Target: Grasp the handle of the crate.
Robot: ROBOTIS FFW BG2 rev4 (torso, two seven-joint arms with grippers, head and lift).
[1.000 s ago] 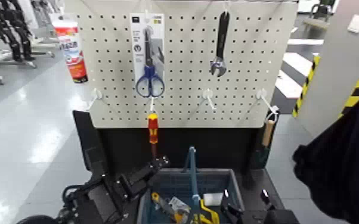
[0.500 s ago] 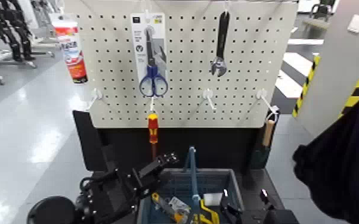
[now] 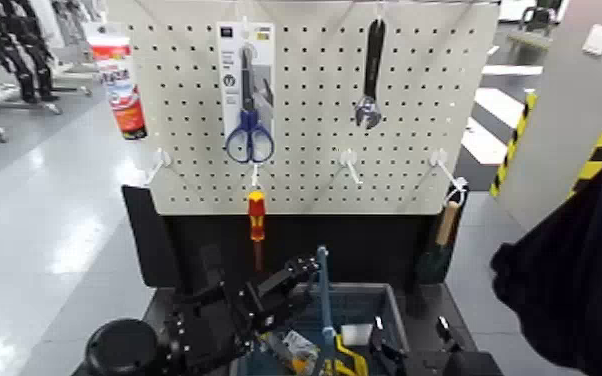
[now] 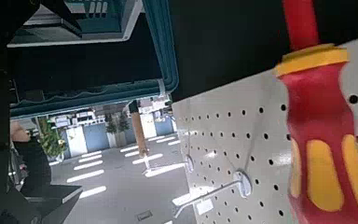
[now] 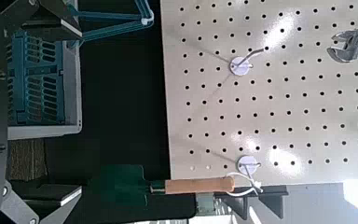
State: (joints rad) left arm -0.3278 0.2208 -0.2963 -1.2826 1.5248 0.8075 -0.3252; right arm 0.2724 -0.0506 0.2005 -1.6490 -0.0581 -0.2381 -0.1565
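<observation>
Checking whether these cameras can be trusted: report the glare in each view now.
Head view: bright patches on the floor at left; left wrist view: floor washed pale, with bright streaks; right wrist view: soft bright spots on the pegboard, strong glare near the lower right corner.

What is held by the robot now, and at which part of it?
Nothing appears held: the left pincer is only near the top of the crate's upright handle.
</observation>
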